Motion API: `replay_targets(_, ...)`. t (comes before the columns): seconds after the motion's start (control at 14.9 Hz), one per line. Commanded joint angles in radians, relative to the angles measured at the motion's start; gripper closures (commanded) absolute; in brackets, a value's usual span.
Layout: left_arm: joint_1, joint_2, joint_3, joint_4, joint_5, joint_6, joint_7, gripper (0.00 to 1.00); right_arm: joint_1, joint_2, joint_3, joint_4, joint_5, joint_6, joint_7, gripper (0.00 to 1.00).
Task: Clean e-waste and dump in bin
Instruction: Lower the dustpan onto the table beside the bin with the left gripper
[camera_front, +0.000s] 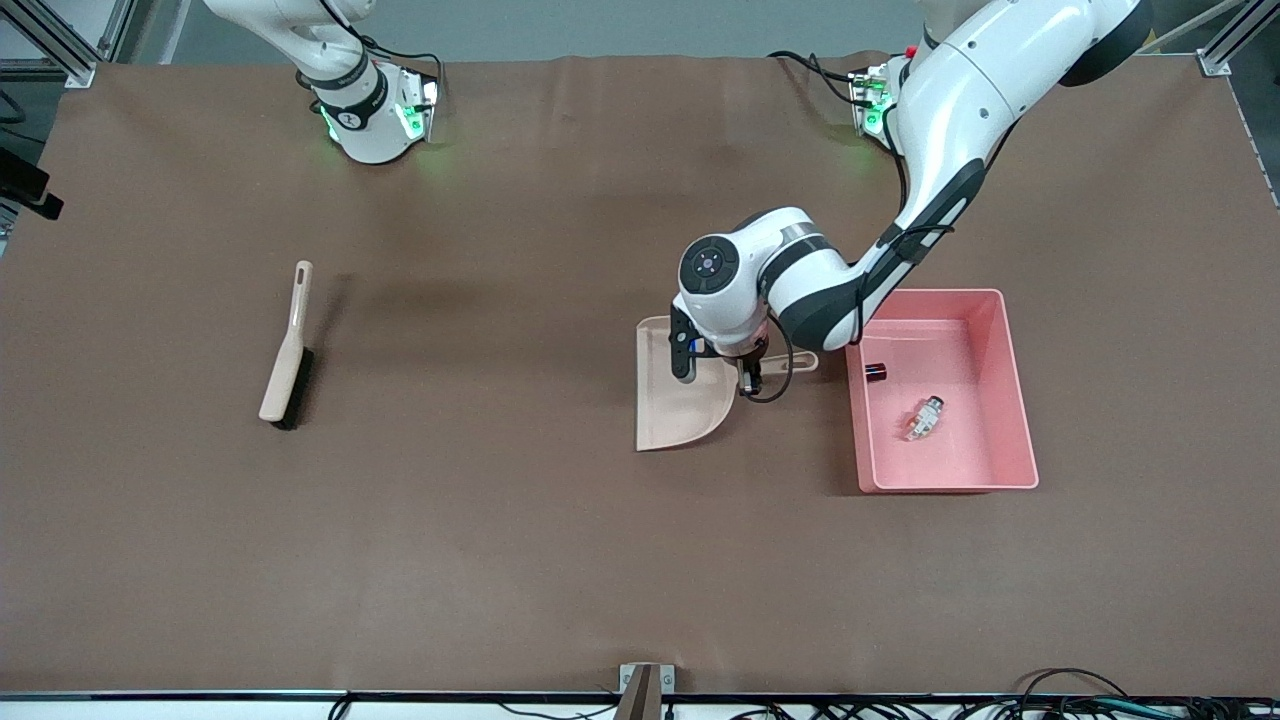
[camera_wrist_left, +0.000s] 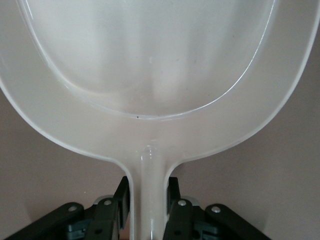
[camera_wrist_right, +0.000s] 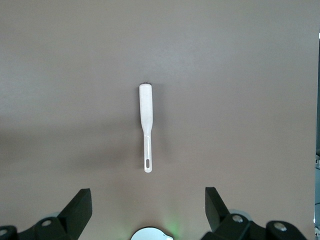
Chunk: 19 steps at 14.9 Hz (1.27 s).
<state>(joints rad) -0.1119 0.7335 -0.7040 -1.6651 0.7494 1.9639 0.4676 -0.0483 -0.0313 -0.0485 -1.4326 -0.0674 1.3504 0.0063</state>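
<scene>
The pink bin (camera_front: 1000, 330) stands toward the left arm's end of the table. Both pieces of e-waste lie in it: the white-grey part (camera_front: 925, 417) and the small black block (camera_front: 876, 371). The beige dustpan (camera_front: 680, 400) lies flat on the table beside the bin, and its scoop looks empty in the left wrist view (camera_wrist_left: 150, 60). My left gripper (camera_front: 748, 376) is shut on the dustpan's handle (camera_wrist_left: 148, 170), low over the table. My right gripper (camera_wrist_right: 147, 200) is open and empty, held high near its base, where that arm waits.
A beige hand brush with dark bristles (camera_front: 288, 350) lies on the brown table toward the right arm's end; it also shows in the right wrist view (camera_wrist_right: 145, 115). Cables run along the table edge nearest the front camera.
</scene>
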Motion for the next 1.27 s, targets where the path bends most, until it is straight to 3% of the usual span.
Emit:
replay_targets(0.0,-0.011,0.001,0.001,-0.005,0.031,-0.014,-0.014,0.74,-0.045,-0.013,0.064,-0.015,0.012,0.01,0.003,0.0)
replay_targets(0.2,-0.011,0.0,0.001,-0.01,0.031,-0.014,-0.003,0.69,-0.005,-0.012,0.056,-0.015,0.017,0.013,0.004,0.0)
replay_targets(0.27,-0.012,0.001,0.001,-0.009,0.031,-0.013,-0.004,0.51,-0.004,-0.012,0.056,-0.015,0.017,0.013,0.004,0.0)
replay_targets(0.4,-0.011,0.001,0.001,-0.005,0.03,-0.013,-0.004,0.01,0.007,-0.013,0.056,-0.015,0.015,0.01,0.01,0.0)
replay_targets(0.67,-0.008,-0.026,-0.002,0.008,0.03,-0.013,-0.004,0.0,0.013,-0.016,0.056,-0.015,0.017,-0.008,0.057,0.0)
replay_targets(0.87,0.02,-0.071,-0.005,0.077,0.001,-0.055,-0.003,0.0,0.012,-0.022,0.058,-0.014,0.015,-0.027,0.057,0.0)
replay_targets(1.21,0.156,-0.127,-0.005,0.284,-0.226,-0.216,-0.058,0.0,0.007,-0.027,0.058,-0.015,0.017,-0.036,0.057,0.0)
